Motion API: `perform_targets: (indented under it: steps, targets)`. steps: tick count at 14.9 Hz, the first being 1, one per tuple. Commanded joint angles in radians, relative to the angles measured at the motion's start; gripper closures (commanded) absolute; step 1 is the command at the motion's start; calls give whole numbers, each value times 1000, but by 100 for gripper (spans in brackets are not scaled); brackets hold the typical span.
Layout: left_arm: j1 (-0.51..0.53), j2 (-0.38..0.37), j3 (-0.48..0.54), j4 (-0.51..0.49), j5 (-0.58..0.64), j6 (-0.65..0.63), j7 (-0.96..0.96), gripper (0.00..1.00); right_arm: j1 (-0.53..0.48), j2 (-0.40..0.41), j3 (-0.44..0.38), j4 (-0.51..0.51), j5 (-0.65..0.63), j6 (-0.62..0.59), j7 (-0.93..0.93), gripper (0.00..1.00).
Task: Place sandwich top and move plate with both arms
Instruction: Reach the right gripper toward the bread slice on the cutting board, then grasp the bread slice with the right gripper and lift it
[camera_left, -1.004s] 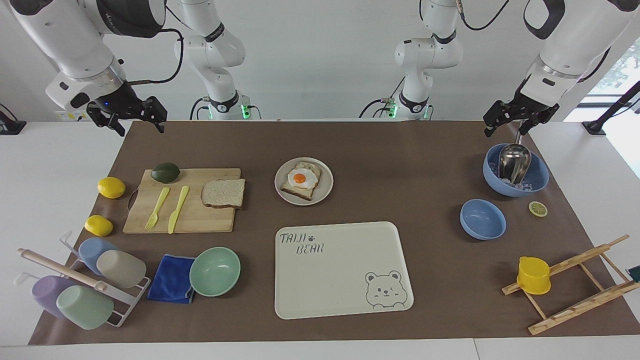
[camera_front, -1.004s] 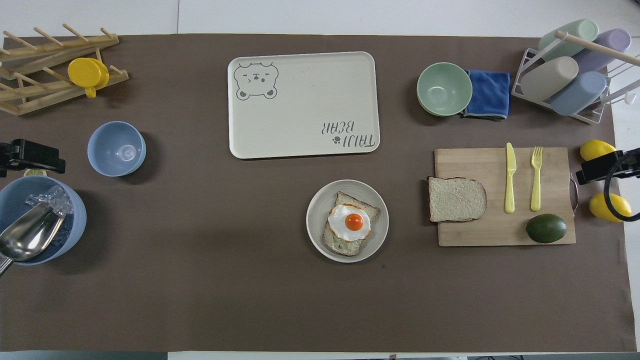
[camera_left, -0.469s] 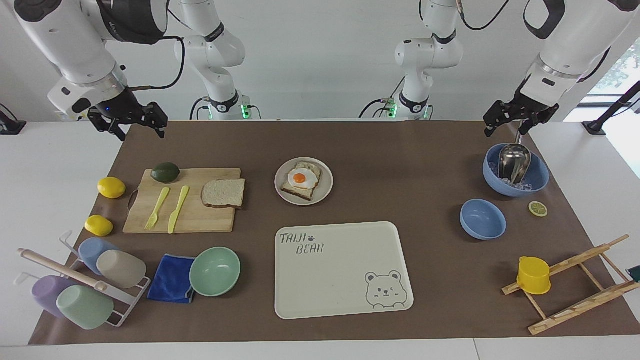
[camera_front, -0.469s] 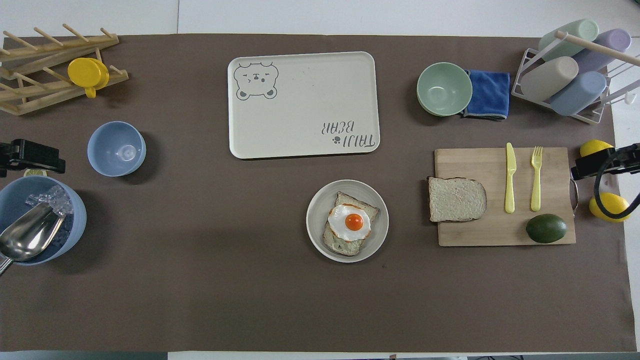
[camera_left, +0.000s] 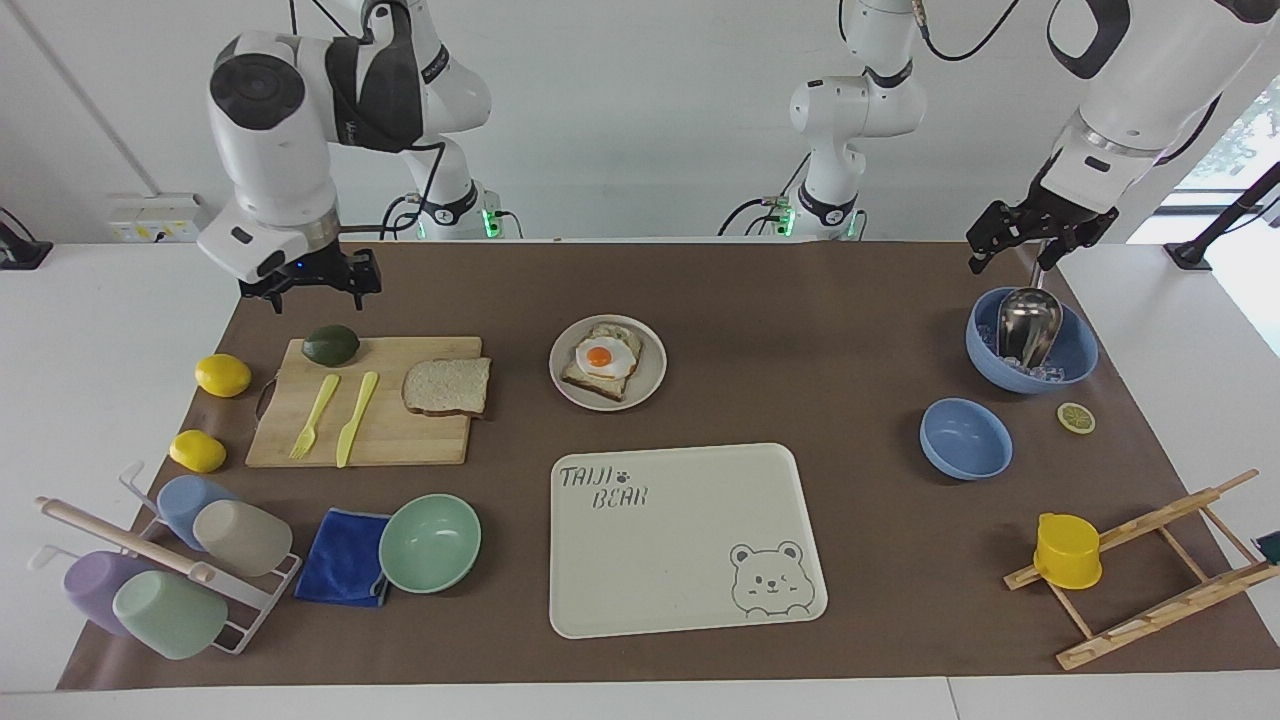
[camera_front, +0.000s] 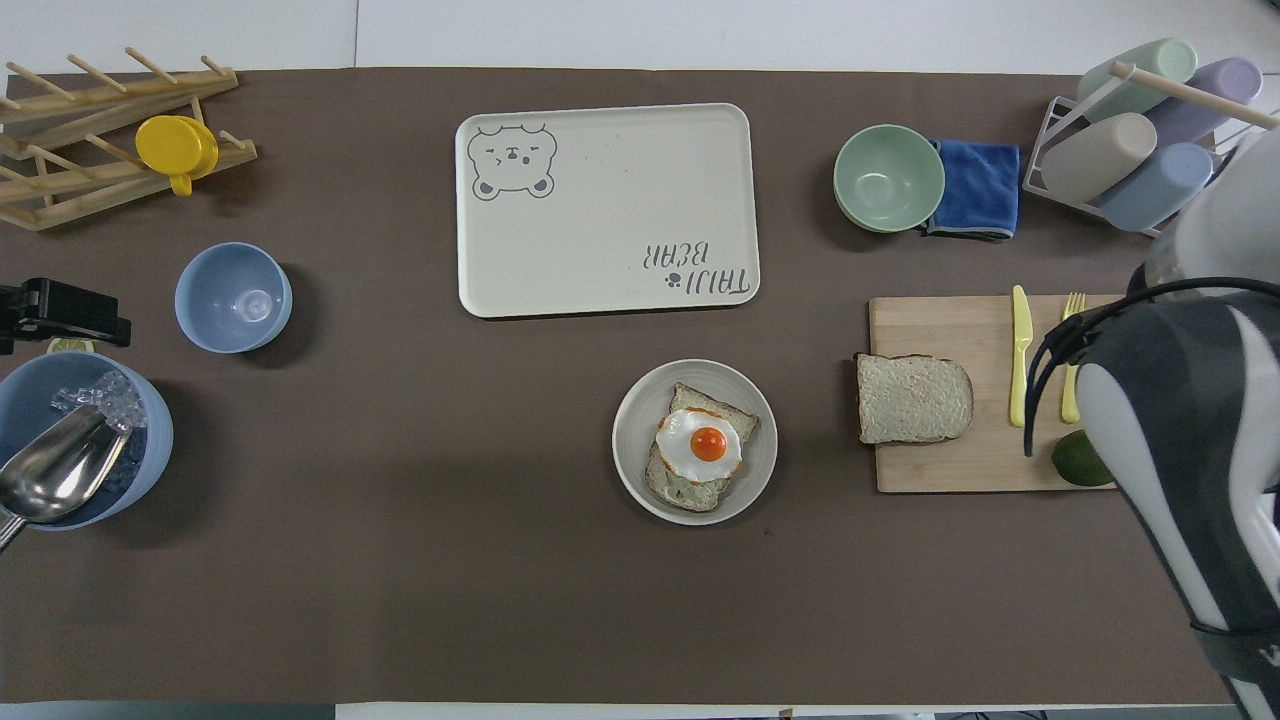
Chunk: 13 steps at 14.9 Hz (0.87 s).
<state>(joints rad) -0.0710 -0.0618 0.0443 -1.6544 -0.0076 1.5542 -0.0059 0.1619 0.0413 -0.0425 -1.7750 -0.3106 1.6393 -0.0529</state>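
- Since a second ago the right arm (camera_left: 275, 120) has swung in from its end of the table, and the right gripper (camera_left: 312, 285) now hangs high over the cutting board (camera_left: 430, 435); nothing else has shifted.
- Its fingers are spread apart and hold nothing — they touch neither board nor avocado.
- From overhead the right arm's bulk covers the board's end toward the right arm and part of the avocado; the gripper itself is hidden there.
- Left gripper (camera_left: 1010, 245) waits in the air, unchanged, over the mat's edge beside the big blue bowl (camera_left: 1075, 360) with the metal scoop (camera_left: 1028, 322); fingers spread, empty.
- Sandwich top (camera_left: 447, 386) lies flat on the board, at the board's end toward the plate, with a yellow knife (camera_left: 356, 417) and fork (camera_left: 316, 415) beside it.
- Plate (camera_left: 570, 390) sits on the mat near mid-table, just beside the board, apart from it.
- On the plate rests a toast slice (camera_left: 590, 378) with a fried egg (camera_left: 601, 356) on top.
- Tray (camera_left: 690, 590) with the bear drawing lies farther from the robots than the plate — near it, not touching.
- Green bowl (camera_left: 430, 543) and blue cloth (camera_left: 343, 556) sit farther from the robots than the board.
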Motion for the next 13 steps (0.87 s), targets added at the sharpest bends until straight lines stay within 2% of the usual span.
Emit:
perform_targets:
  steps: [1, 4, 8, 13]
  targets:
    - [0, -4, 2, 2, 9, -14, 10, 0, 77, 74, 4, -56, -106, 77, 118, 0]
    - [0, -4, 2, 2, 9, -14, 10, 0, 140, 83, 4, -188, -113, 212, 284, 0]
    - [0, -4, 2, 2, 9, -13, 10, 0, 272, 233, 4, -175, -165, 205, 589, 0]
    - [0, -4, 2, 2, 9, -13, 10, 0, 280, 246, 7, -193, -162, 258, 633, 0]
